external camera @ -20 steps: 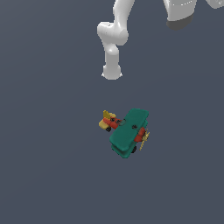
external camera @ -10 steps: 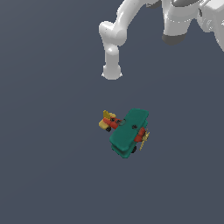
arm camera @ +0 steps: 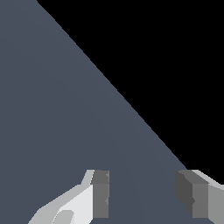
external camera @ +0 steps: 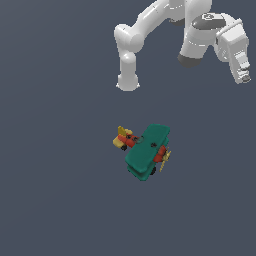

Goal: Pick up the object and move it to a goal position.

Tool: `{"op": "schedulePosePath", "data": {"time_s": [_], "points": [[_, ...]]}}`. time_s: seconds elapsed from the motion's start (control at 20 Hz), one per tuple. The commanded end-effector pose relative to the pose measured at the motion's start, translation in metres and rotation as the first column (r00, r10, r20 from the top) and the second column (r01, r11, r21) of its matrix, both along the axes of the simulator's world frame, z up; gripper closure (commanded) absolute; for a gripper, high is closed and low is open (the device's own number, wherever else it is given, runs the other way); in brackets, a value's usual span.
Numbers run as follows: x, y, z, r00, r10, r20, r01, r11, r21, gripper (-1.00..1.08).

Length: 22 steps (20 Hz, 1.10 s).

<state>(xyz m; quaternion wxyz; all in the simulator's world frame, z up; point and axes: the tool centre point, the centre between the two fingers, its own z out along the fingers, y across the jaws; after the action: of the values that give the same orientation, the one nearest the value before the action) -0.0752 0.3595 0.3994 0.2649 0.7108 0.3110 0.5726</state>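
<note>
The light is flat and even, soft all over, with no glare. The slate-grey floor (external camera: 50, 150) shows almost no cast shadow, not even under the toy plane (external camera: 146, 151). The white arm (external camera: 150, 30) is shaded gently, darker on its undersides, so the light perhaps comes from above. Edges look crisp but slightly jagged. In the wrist view, a hard black void cuts diagonally across.

Honestly not much else going on here, just a flat, plain slate-grey floor (external camera: 55, 190) filling the exterior view edge to edge. In the wrist view the same grey surface (arm camera: 52, 96) ends at a straight diagonal edge, with solid black past it.
</note>
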Motion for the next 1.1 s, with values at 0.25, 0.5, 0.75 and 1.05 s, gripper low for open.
{"op": "schedulePosePath", "data": {"time_s": [0.25,0.5,0.75,1.05], "points": [[0.008,-0.025,-0.058,0.998,-0.055,0.015,0.056,0.994,-0.098,-0.20],[0.012,-0.048,-0.097,0.995,-0.097,0.022,0.100,0.981,-0.164,-0.20],[0.013,-0.076,-0.137,0.989,-0.144,0.029,0.146,0.962,-0.232,-0.20],[0.011,-0.115,-0.182,0.978,-0.204,0.037,0.205,0.927,-0.314,-0.20]]}}
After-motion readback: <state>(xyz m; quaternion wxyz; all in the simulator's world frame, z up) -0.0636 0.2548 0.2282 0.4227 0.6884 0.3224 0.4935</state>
